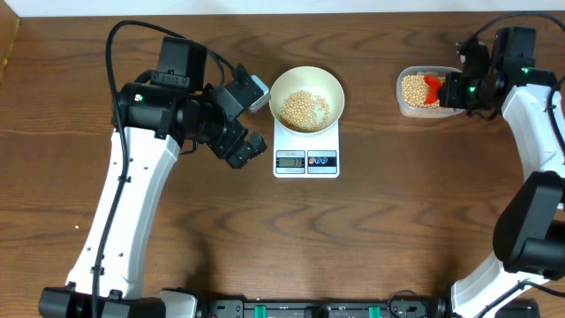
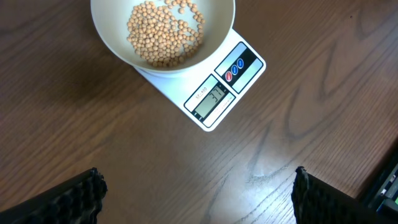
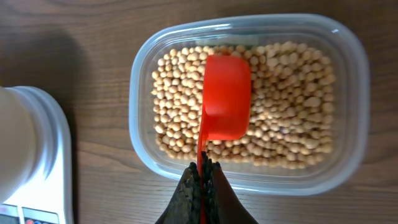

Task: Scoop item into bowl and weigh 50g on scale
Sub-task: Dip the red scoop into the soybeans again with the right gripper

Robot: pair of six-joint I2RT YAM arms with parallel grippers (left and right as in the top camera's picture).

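Observation:
The white bowl [image 1: 306,99] sits on the white scale [image 1: 306,161] at the table's middle back, with a layer of tan beans [image 1: 305,109] in it. The bowl [image 2: 163,34], beans [image 2: 165,34] and scale [image 2: 225,84] also show in the left wrist view; the display is lit. My left gripper [image 1: 251,132] is open and empty, left of the scale. My right gripper [image 3: 203,171] is shut on the handle of a red scoop [image 3: 224,96], whose cup is turned on its side over the beans [image 3: 292,99] in the clear tub [image 3: 249,180]. The scoop [image 1: 432,88] shows overhead too.
The clear plastic tub [image 1: 402,104] of beans stands at the back right, a little right of the scale. The edge of the scale and bowl shows at the left of the right wrist view [image 3: 31,155]. The table is dark wood.

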